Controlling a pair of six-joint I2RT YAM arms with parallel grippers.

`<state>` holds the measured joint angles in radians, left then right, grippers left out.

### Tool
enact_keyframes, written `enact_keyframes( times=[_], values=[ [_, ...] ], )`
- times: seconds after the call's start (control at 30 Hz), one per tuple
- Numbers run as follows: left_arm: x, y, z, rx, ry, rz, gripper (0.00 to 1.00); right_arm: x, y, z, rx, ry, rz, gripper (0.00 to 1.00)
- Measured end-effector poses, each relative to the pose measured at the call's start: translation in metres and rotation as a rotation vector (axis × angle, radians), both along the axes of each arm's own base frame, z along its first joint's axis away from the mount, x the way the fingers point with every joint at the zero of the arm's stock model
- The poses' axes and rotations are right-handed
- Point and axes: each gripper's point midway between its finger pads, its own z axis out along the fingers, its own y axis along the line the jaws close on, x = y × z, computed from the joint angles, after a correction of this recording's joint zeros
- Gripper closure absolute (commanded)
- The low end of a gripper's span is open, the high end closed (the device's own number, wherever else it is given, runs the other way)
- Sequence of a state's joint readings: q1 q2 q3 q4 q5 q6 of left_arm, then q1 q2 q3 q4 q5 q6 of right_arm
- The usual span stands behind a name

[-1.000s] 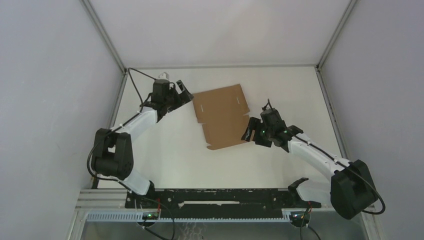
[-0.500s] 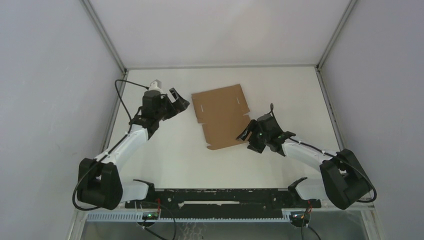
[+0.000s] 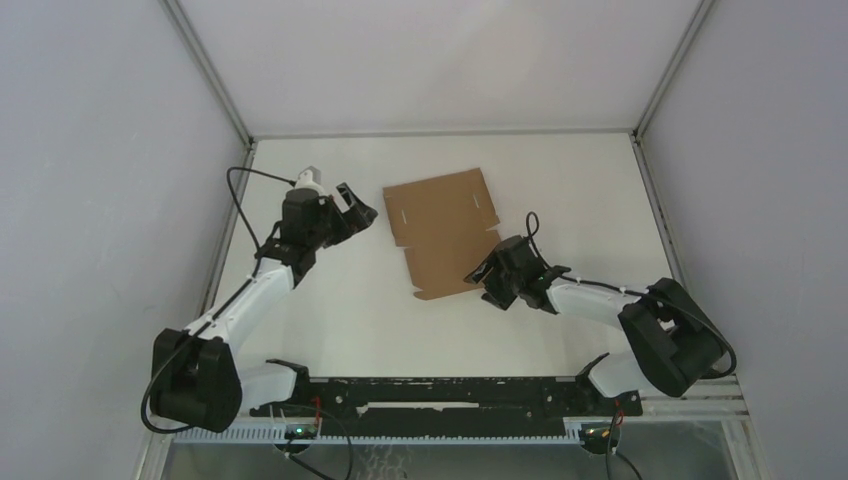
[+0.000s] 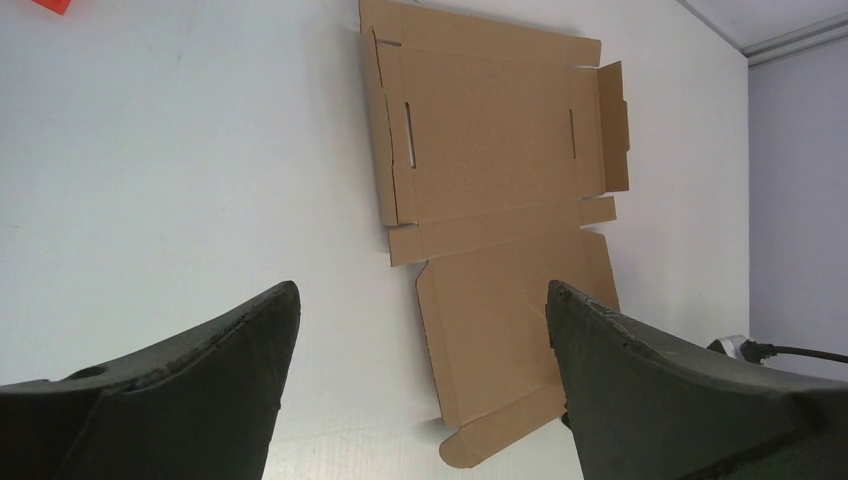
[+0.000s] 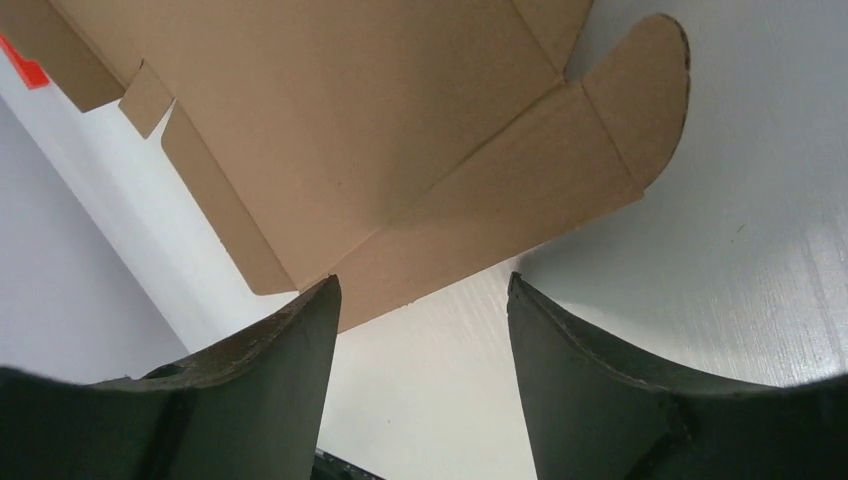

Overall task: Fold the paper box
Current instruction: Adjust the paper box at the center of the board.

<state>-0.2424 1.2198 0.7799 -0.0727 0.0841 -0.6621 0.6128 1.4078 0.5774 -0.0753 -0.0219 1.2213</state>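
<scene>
paper box (image 3: 440, 235) laid flat on table (image 3: 340, 300) | right gripper (image 3: 484, 271) set at its near-right edge, jaws parted | left gripper (image 3: 362, 204) positioned off its left side, jaws spread wide

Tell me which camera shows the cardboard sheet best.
Left wrist: the cardboard sheet lies nearly whole and large, slits and flaps clear. The top view shows it small and distant; the right wrist catches mainly its near panel and flaps.

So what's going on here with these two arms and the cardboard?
The paper box lies flat, unfolded, on the table. The right gripper, jaws open, is at its near right corner. The left gripper, also open, hovers left of the sheet, touching nothing. No fold made yet.
</scene>
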Motion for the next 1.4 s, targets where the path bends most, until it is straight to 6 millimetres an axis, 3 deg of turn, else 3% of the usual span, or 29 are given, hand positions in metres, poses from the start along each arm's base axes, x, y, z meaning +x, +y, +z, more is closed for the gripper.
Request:
enact_keyframes(
  times=[0.23, 0.7, 0.87, 1.27, 1.4],
  values=[
    [-0.005, 0.002, -0.004, 0.007, 0.004, -0.004, 0.03, 0.008, 0.000, -0.005, -0.018, 0.005, -0.076, 0.33],
    [-0.009, 0.003, -0.005, 0.023, 0.002, -0.012, 0.03, 0.035, -0.011, -0.012, -0.046, -0.005, -0.180, 0.61],
    [-0.011, 0.005, -0.004, 0.031, -0.001, -0.015, 0.03, 0.045, -0.030, -0.011, -0.077, -0.022, -0.209, 0.66],
    [-0.021, 0.008, -0.008, 0.044, 0.018, -0.017, 0.03, 0.077, -0.084, 0.017, -0.103, -0.127, -0.234, 0.78],
    [-0.023, 0.009, -0.009, 0.046, 0.024, -0.018, 0.03, 0.078, -0.096, 0.019, -0.117, -0.137, -0.195, 0.73]
  ],
)
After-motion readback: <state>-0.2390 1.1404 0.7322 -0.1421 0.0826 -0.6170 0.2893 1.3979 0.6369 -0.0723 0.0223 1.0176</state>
